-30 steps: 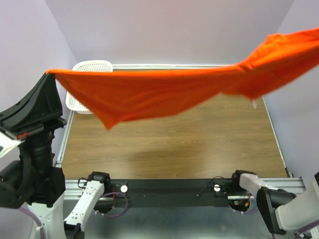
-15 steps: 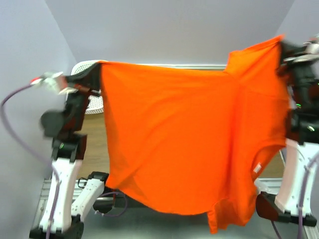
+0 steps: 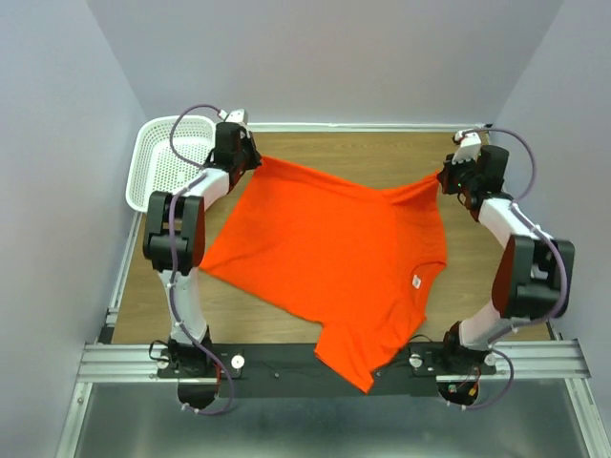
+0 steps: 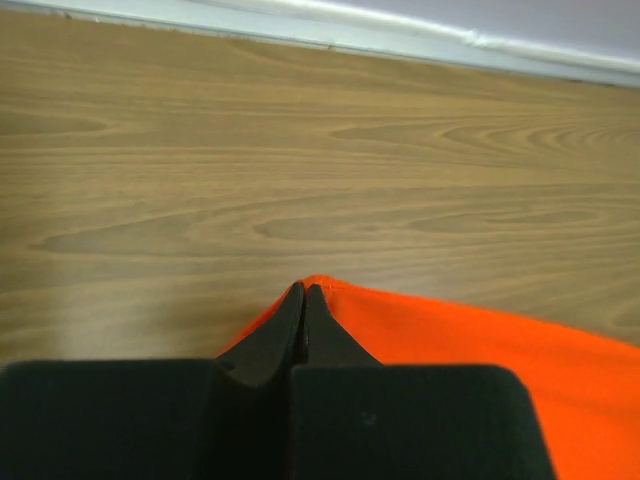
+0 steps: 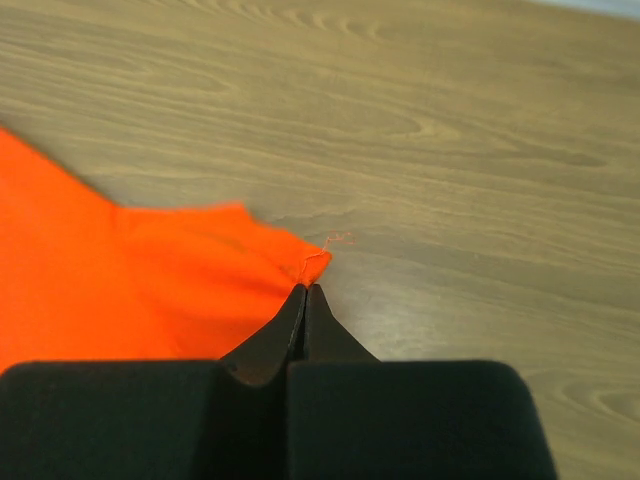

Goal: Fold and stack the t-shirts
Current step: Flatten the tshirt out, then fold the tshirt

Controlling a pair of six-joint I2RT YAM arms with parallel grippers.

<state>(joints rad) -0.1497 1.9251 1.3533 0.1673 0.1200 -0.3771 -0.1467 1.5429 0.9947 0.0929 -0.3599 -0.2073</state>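
One orange-red t-shirt [image 3: 329, 253] lies spread over the wooden table, its small white tag [image 3: 417, 281] near the right side and one part hanging over the near edge. My left gripper [image 3: 256, 158] is at the far left, shut on a corner of the t-shirt [image 4: 470, 335]. In the left wrist view the left gripper [image 4: 304, 290] pinches the cloth's edge. My right gripper [image 3: 442, 177] is at the far right, shut on the other far corner. In the right wrist view the right gripper [image 5: 304, 290] holds the frayed tip of the t-shirt [image 5: 130, 280].
A white perforated basket [image 3: 170, 164] stands at the far left corner, just beside the left arm. Bare wood table [image 3: 363, 153] shows behind the shirt, with a white rail along the back. Walls close in on left and right.
Both arms have swung down from high in the air to the far table corners. The shirt went from hanging stretched between them to lying spread on the table.
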